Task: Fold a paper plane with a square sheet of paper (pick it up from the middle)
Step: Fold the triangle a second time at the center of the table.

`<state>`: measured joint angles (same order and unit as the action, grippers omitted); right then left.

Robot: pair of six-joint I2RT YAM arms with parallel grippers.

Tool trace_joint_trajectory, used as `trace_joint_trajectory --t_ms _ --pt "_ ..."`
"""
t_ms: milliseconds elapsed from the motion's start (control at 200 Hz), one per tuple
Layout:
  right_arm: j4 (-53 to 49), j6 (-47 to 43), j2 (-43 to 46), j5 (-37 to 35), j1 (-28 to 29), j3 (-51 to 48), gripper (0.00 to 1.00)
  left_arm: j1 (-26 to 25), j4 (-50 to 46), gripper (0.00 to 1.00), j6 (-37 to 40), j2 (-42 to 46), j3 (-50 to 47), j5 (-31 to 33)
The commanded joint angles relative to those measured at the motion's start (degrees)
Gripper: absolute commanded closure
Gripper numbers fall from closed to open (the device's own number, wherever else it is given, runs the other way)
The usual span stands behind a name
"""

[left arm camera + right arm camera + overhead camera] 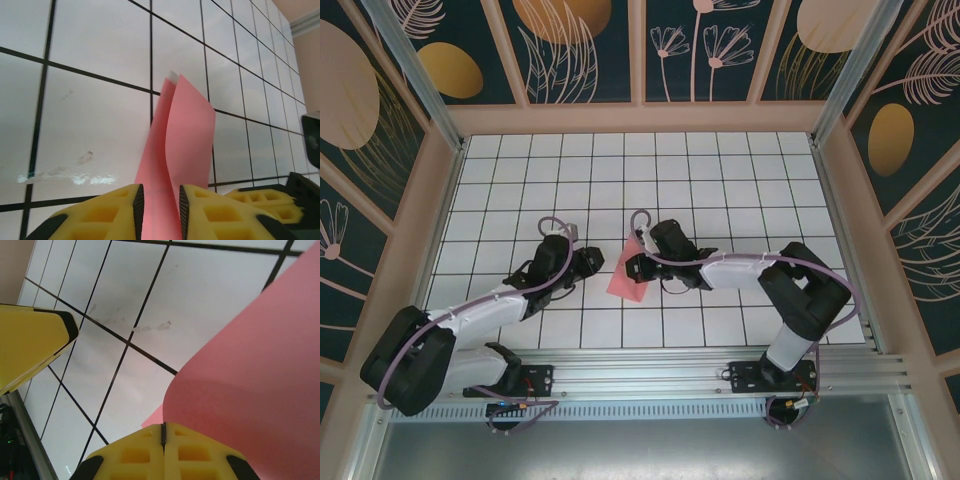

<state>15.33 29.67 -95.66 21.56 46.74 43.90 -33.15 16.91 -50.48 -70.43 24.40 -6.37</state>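
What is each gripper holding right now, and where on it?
The right gripper is shut on an edge of the pink paper. The left gripper is holding nothing; the sheet is beyond its partly open fingers.

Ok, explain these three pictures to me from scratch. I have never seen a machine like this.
These are two robot arms bolted at the near edge of a white gridded table. The overhead picture looks down from above and behind them. The other two come from cameras on each wrist, so you see each arm's own yellow fingers. Between the arms is a salmon-pink sheet of paper, bent and lifted. The right gripper is shut on its edge. The left gripper is partly open and empty, with the paper beyond its fingertips.
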Motion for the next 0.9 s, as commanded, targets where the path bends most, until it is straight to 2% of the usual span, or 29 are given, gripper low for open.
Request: trace_joint_trajectory --t_ms 0,350,625,891 --pt "9.1 3.8 -0.7 5.1 -0.8 -3.4 1.0 0.2 6.8 0.76 1.7 -2.1 -1.1 -7.3" --pt "14.3 5.5 -1.2 5.9 -2.4 -7.4 1.0 -0.1 11.5 0.89 -0.3 -9.0 -3.2 -18.4" --pt "16.1 7.1 -0.8 5.2 -2.4 -8.5 1.0 -2.5 11.1 0.89 -0.8 -11.5 -3.1 -19.6" --pt "15.3 6.6 -0.6 5.0 -2.4 -9.0 1.0 -5.0 11.7 0.88 -1.0 -17.6 -0.2 -19.4"
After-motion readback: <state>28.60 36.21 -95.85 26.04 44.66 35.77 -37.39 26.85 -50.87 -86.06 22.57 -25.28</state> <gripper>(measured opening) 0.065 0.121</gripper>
